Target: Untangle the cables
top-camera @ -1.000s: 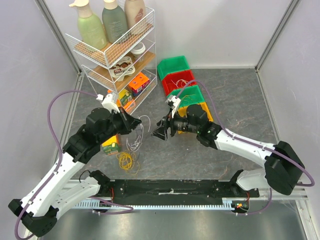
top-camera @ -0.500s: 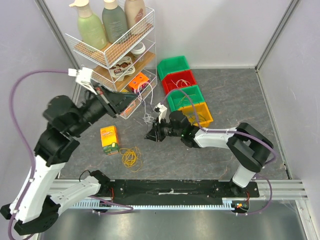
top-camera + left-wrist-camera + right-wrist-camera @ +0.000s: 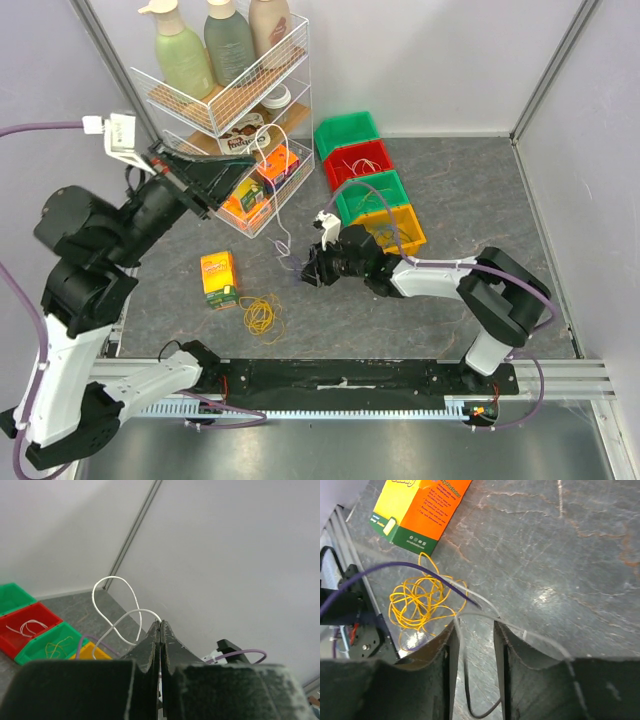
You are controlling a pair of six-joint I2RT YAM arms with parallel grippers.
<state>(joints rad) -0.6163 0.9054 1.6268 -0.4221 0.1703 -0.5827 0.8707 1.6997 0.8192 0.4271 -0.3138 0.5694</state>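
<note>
My left gripper (image 3: pixel 252 167) is raised in front of the wire rack and shut on a white cable (image 3: pixel 277 222). The cable loops above the tips and hangs down to the table. In the left wrist view the jaws (image 3: pixel 160 623) are pressed together with the white cable (image 3: pixel 107 587) coming out at their tips. My right gripper (image 3: pixel 312 268) is low over the table and open. In the right wrist view its fingers (image 3: pixel 474 625) straddle the white cable (image 3: pixel 485 614) and a dark purple cable (image 3: pixel 420 569). A yellow cable coil (image 3: pixel 258 317) lies on the table.
An orange box (image 3: pixel 219 279) lies left of the yellow coil (image 3: pixel 417 602). The wire rack (image 3: pixel 225 100) with bottles stands at the back left. Green (image 3: pixel 346 133), red (image 3: pixel 358 160), green (image 3: pixel 372 192) and yellow (image 3: pixel 392 225) bins sit behind my right arm.
My left arm rose and swung back left, drawing the white cable up off the table. My right gripper dropped to the table at the cable's lower end.
</note>
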